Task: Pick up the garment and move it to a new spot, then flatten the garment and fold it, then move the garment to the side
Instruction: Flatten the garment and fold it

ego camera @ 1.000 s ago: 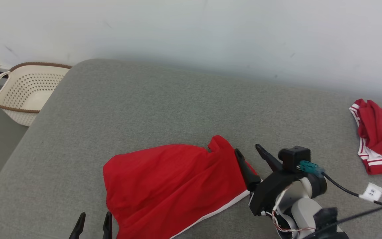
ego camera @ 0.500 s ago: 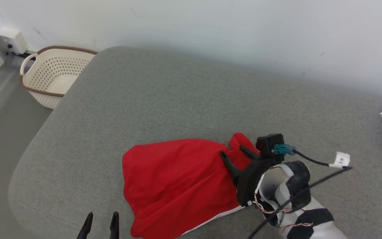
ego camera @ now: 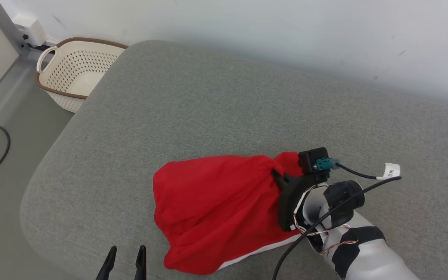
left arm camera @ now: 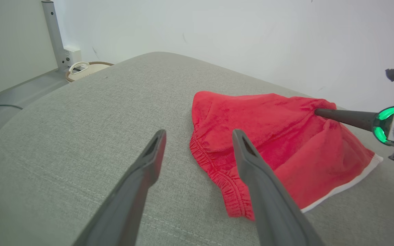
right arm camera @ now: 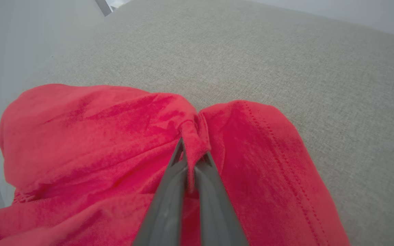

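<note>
One grey padded worktop is carrying the red garment, perhaps shorts, near its front edge, with its long axis running left-right and its waistband pointing left. The right end effector is clenching its bunched right edge. The left end effector is hovering released.

Seeing soft matt red cloth in the garment, puckering along its elastic hem. Reading coarse matt grey weave on the cushion. Noting smooth perforated plastic in the basket.

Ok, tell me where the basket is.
In the head view the basket sits on the floor at upper left by the wall, off the far-left corner of the grey cushion.
</note>
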You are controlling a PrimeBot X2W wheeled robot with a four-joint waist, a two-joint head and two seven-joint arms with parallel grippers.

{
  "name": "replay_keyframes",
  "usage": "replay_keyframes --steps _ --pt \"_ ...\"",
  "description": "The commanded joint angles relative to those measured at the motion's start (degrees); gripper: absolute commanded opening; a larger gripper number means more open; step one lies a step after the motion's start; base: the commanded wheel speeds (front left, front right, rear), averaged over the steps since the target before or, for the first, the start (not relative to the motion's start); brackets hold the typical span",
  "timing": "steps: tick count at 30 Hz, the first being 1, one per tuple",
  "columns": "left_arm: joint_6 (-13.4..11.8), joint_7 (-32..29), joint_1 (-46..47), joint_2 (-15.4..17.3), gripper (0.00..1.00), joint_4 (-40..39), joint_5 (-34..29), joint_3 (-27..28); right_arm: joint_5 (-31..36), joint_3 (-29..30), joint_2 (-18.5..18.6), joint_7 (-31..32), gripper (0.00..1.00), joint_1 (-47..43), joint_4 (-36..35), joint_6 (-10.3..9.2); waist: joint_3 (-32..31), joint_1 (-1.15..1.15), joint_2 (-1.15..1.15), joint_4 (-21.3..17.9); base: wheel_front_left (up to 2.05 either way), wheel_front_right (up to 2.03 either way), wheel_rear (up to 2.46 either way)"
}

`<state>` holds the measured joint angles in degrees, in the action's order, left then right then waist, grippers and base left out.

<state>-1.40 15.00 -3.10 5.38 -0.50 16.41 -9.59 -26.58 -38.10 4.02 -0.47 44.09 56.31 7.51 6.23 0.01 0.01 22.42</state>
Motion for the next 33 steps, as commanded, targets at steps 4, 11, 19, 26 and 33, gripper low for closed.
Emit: replay_keyframes --steps 4,11,19,26,33 --pt "0.88 0.22 0.32 -0.65 1.0 0.68 -0.72 0.94 -0.09 1.71 0.07 -3.44 0.0 1.88 3.47 -0.04 -0.07 -0.01 -0.01 -1.24 0.0 0.0 0.0" --pt "1.93 0.22 0.32 -1.35 1.0 1.27 -1.61 1.67 -0.08 4.35 0.1 -7.94 0.0 3.19 7.72 -0.04 -0.78 -0.01 -0.01 -4.2 0.0 0.0 0.0" --pt "2.51 0.22 -0.44 -1.84 1.0 1.5 -2.3 2.19 -0.92 6.53 0.76 -11.01 0.0 3.26 9.45 -0.04 -1.83 -0.01 -0.01 -6.84 0.0 0.0 0.0" --pt "2.68 0.22 -0.57 -2.13 1.0 1.67 -2.73 2.49 -0.61 9.53 2.76 -12.91 0.0 4.15 10.89 -0.04 -2.43 -0.01 -0.01 -7.89 0.0 0.0 0.0" --pt "2.95 0.22 -1.29 -2.33 1.0 1.67 -2.87 2.77 1.06 11.42 2.62 -13.56 0.0 3.3 13.08 -0.04 -2.78 -0.01 -0.01 -8.31 0.0 0.0 0.0"
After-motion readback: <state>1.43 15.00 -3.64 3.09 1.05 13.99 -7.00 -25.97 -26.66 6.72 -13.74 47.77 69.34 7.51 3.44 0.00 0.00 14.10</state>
